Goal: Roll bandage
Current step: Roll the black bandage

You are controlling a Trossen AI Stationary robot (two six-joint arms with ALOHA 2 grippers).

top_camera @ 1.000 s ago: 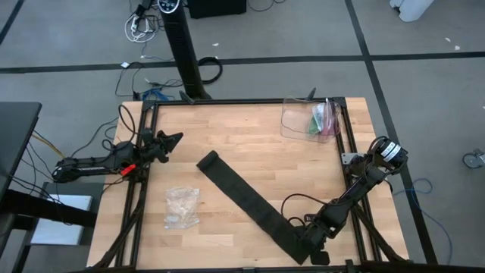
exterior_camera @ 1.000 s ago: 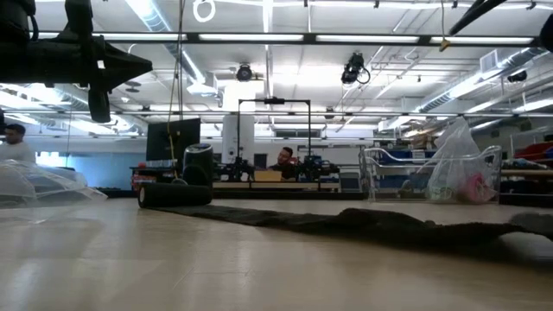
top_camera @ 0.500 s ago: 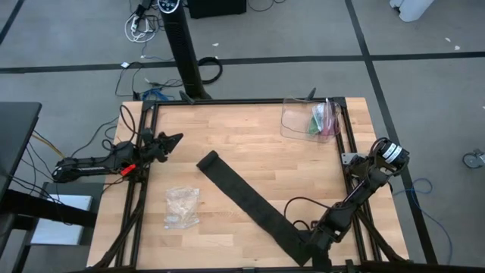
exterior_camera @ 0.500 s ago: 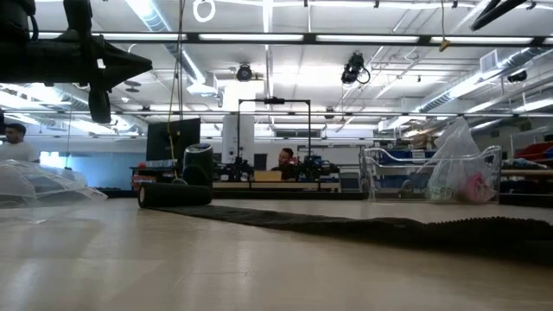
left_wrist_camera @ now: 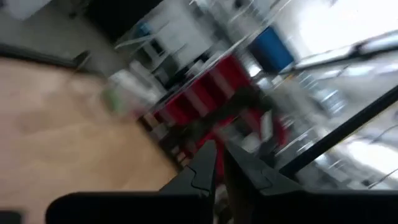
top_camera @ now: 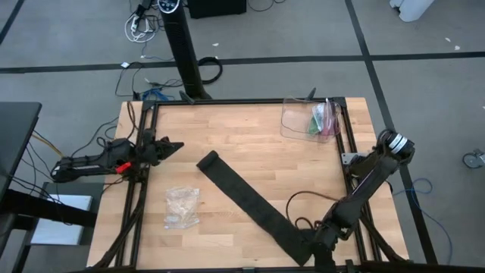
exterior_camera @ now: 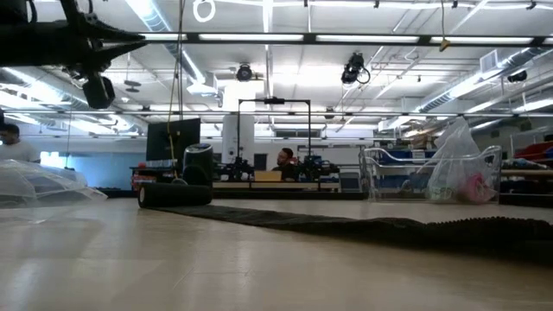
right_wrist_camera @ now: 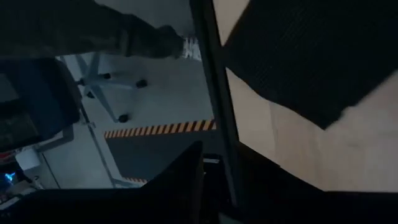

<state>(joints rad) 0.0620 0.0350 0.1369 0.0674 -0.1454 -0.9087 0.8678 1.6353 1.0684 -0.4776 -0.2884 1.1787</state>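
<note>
Right hand (top_camera: 321, 241): low at the near right corner of the bench (top_camera: 250, 129), just off the bandage's near end; fingers parted a little, nothing held.
Left hand (top_camera: 173, 144): waiting over the left edge, fingers nearly together, nothing held.
Step in hand: right hand lifting away from the near end, probably to roll from the far end next.
Doing it well: pinch the end square across its width, fold tight, keep edges aligned.
Bandage (top_camera: 246, 201): dark charcoal strip lying flat, diagonal from bench middle to near right corner; far end slightly curled.

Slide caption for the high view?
Dark charcoal fabric bandage lies unrolled diagonally across the wooden table; both arms at the edges.
</note>
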